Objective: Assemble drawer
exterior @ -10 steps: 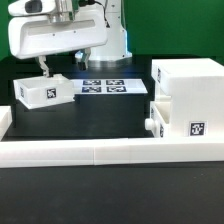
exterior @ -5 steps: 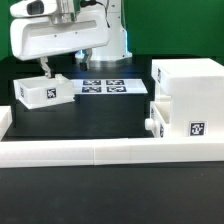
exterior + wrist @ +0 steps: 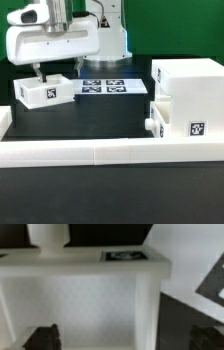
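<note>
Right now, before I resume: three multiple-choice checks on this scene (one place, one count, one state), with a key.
1. The tray under the end effector lies at:
A. the exterior view's left
B. the exterior view's right
C. front centre

2. Trays in the exterior view:
A. one
B. two
C. four

3. The end effector is:
A. open
B. shut on the tray
C. out of view

Key:
1 A: it sits at the far left of the exterior view.
2 B: besides that one, a second tray sits against the casing.
3 A: the wrist view shows its fingers wide apart.
</note>
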### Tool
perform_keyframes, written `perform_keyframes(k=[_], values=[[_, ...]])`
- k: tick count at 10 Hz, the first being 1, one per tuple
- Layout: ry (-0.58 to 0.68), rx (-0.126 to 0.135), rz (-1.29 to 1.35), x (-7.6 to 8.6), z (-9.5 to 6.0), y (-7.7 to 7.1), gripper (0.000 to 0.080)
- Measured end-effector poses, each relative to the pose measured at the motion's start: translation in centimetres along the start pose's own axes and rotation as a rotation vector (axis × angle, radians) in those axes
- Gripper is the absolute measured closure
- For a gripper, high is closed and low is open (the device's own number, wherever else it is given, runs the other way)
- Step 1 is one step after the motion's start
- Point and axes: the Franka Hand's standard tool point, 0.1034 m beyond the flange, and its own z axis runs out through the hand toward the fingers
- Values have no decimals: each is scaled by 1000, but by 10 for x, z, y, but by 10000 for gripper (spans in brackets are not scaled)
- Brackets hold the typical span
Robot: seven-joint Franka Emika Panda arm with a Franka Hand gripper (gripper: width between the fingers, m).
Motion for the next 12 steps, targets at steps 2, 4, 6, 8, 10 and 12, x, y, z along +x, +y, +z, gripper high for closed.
perform_keyframes(k=[2, 4, 6, 8, 10, 12], values=[[4, -5, 10, -6, 15, -1, 150], [-1, 3, 12, -8, 20, -4, 150], [-2, 4, 12, -9, 21, -4, 239], [-1, 4, 13, -9, 21, -4, 451], [-1, 5, 10, -8, 21, -5, 718], [-1, 6, 7, -7, 21, -6, 759]])
